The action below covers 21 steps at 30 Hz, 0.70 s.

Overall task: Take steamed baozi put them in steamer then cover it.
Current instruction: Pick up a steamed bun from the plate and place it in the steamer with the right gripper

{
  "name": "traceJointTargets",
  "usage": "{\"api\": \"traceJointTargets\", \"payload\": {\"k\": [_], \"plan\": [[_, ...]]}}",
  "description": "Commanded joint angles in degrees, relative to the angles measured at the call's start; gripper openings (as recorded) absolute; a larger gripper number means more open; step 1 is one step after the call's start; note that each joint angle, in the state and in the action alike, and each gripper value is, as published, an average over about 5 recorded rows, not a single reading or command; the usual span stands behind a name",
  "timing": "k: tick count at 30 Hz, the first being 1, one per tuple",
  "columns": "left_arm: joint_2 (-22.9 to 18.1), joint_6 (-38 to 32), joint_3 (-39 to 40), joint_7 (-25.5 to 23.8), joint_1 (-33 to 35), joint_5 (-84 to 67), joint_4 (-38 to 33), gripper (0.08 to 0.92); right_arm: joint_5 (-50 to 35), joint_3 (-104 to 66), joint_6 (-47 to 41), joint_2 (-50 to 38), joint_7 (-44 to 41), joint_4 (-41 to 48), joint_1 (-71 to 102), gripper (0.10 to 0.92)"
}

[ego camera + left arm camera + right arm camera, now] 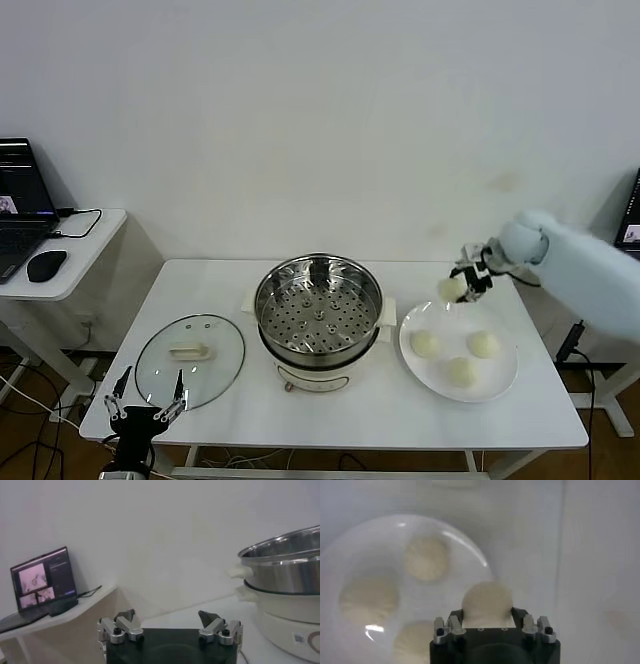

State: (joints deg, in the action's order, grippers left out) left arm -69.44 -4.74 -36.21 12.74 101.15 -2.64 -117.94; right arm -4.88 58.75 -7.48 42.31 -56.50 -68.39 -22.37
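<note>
No brand name or writing could be read; the steamer [318,315] had only a small mark on the front of its cream base, too small to make out, and the laptop [44,580] screen showed windows with unreadable text.

The right gripper [462,284] was closed on one baozi [451,289], lifted above the far left edge of the white plate [505,375]. In the right wrist view the bun [487,601] sat between the fingers, its lower part hidden by the gripper body. Three other buns [425,344] lay on the plate, to the right of the steamer.

The steamer stood uncovered in the middle of the white table [380,420], its perforated tray empty. The glass cover [190,358] lay flat on the table to its left.

The left gripper [146,408] was at the table's near left corner, its claw wide and empty, its arm cut off by the picture edge. A mouse [46,265] lay on a side desk.
</note>
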Motion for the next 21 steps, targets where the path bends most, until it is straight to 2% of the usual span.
{"api": "traceJointTargets", "payload": {"k": [1, 9, 21], "plan": [[0.7, -0.1, 0.3, -0.1, -0.4, -2.1, 0.3, 0.823, -11.8, 11.4, -0.2, 3.3, 1.8, -6.3, -17.4, 0.619], [0.7, 0.2, -0.1, -0.2, -1.6, -2.2, 0.7, 0.823, -15.1, 16.5, 4.6, 15.2, 6.4, -6.6, -19.6, 0.619], [0.6, 0.4, -1.8, -0.3, -2.3, -3.0, 0.6, 0.823, -1.8, 18.8, 20.1, 28.9, 8.7, 1.5, -12.4, 0.628]]}}
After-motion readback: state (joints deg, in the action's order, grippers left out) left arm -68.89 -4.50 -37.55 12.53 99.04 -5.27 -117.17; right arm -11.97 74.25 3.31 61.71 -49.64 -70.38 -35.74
